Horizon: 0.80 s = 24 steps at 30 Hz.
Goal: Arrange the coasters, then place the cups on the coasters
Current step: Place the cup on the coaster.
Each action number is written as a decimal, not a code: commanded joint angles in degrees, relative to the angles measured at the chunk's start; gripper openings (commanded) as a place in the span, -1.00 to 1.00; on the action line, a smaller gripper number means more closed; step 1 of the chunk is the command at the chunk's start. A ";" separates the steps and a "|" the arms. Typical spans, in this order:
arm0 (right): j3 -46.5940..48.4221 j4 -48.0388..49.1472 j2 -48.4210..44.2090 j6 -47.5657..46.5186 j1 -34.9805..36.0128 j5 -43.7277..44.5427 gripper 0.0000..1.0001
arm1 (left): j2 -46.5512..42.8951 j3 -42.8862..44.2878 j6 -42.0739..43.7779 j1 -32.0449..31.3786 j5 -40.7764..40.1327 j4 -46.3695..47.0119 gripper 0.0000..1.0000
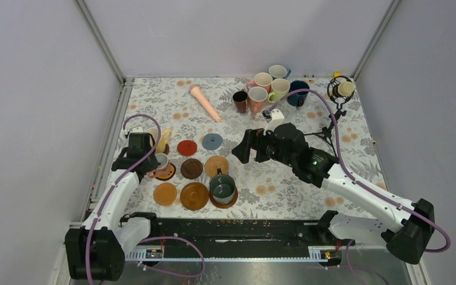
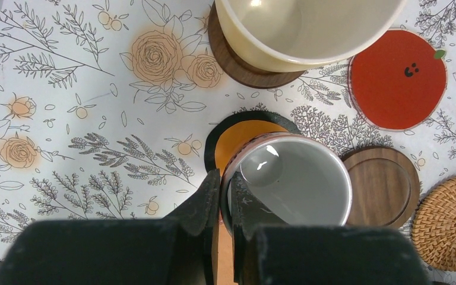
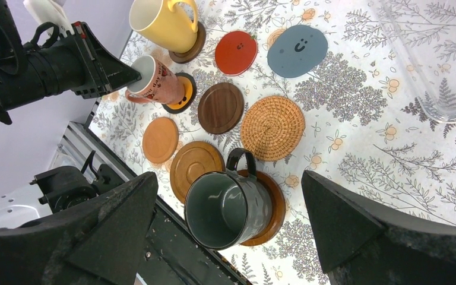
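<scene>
My left gripper (image 2: 225,185) is shut on the rim of a pink cup (image 2: 294,184), one finger inside and one outside. That cup (image 1: 161,161) stands on the yellow coaster with the black rim (image 2: 237,133). A yellow cup (image 1: 163,141) sits on a dark coaster behind it. A dark green cup (image 3: 228,208) rests on a brown coaster (image 3: 273,208). Bare coasters lie between: red (image 1: 186,148), grey-blue (image 1: 212,141), dark brown (image 1: 192,168), woven (image 1: 217,166), orange (image 1: 165,194), brown wood (image 1: 194,195). My right gripper (image 3: 230,177) hangs open above the table, holding nothing. Several cups (image 1: 267,89) cluster at the back.
A long pink tapered stick (image 1: 205,102) lies at the back, left of the cup cluster. A small black tripod microphone (image 1: 339,95) stands at the back right. The metal rail (image 1: 231,228) runs along the near edge, close to the green cup's coaster.
</scene>
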 commanded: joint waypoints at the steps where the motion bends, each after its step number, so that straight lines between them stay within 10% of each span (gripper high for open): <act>1: -0.42 2.48 -2.55 -0.81 -0.89 -0.48 0.99 | -0.02 0.71 -0.95 0.31 -1.06 4.28 -1.00; 24: 3.95 -4.95 0.36 -4.64 -2.77 5.20 0.99 | -5.51 5.92 -3.07 0.32 -1.96 -4.65 0.00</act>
